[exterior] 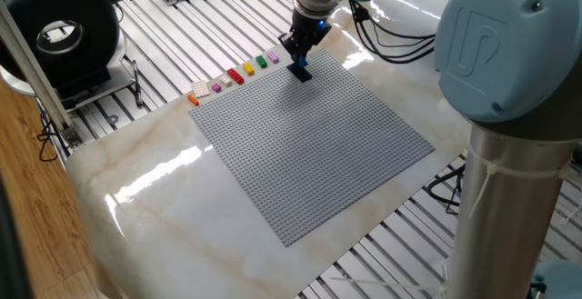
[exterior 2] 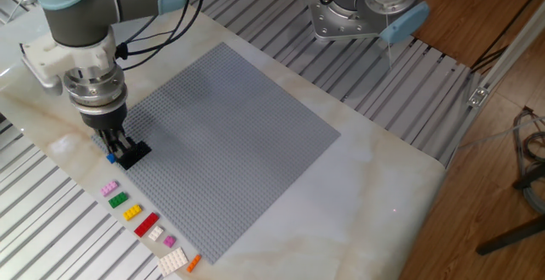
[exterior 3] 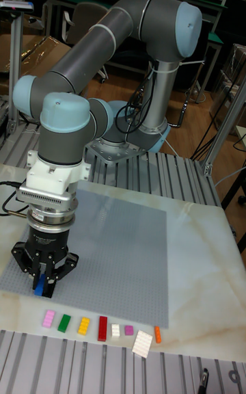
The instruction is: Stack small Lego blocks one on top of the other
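My gripper (exterior: 298, 61) (exterior 2: 113, 154) (exterior 3: 44, 288) hangs over the near corner of the grey baseplate (exterior 2: 238, 135), shut on the blue brick (exterior 2: 110, 157) (exterior 3: 42, 289). Just beside it a flat black piece (exterior: 303, 74) (exterior 2: 135, 151) sits on the plate, apart from the blue one. Off the plate's edge lies a row of loose bricks: pink (exterior 2: 110, 188), green (exterior 2: 117, 200), yellow (exterior 2: 132, 213), red (exterior 2: 146, 224), another pink (exterior 2: 169, 242) and orange (exterior 2: 193, 263). In the tall fixed view the row starts with pink (exterior 3: 48, 319) right below the gripper.
Two white bricks (exterior 2: 156, 234) (exterior 2: 173, 260) lie among the coloured row. The arm's base (exterior 2: 358, 12) stands beyond the far side of the plate. Slotted aluminium rails (exterior 2: 51, 229) run outside the marble slab, and cables (exterior: 391, 49) trail behind the wrist.
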Tool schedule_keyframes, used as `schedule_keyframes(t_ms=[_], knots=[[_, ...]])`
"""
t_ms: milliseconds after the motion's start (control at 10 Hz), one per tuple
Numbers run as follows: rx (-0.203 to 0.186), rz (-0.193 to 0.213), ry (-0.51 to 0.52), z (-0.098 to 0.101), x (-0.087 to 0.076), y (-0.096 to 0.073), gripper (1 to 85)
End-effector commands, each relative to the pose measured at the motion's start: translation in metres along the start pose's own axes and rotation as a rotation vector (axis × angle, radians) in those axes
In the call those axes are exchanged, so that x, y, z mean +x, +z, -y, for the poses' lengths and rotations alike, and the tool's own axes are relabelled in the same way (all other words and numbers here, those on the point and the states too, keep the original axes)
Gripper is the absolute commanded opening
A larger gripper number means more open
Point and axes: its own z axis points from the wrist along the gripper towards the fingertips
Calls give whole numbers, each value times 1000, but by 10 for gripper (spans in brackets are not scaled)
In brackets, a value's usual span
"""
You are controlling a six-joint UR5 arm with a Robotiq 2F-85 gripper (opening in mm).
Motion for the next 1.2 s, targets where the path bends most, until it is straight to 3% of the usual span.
schedule_keyframes(t_ms=[0,200,300,400,500,600,1100], knots=[[-25,-52,28,-18,0,-8,10],[43,-79,-5,7,1,-4,10],[62,-103,2,13,5,-2,10],[77,-98,9,18,1,-2,10],[17,-111,35,2,5,-1,10],[-6,-135,24,-4,12,-2,10],[25,-134,-16,-1,19,4,17]])
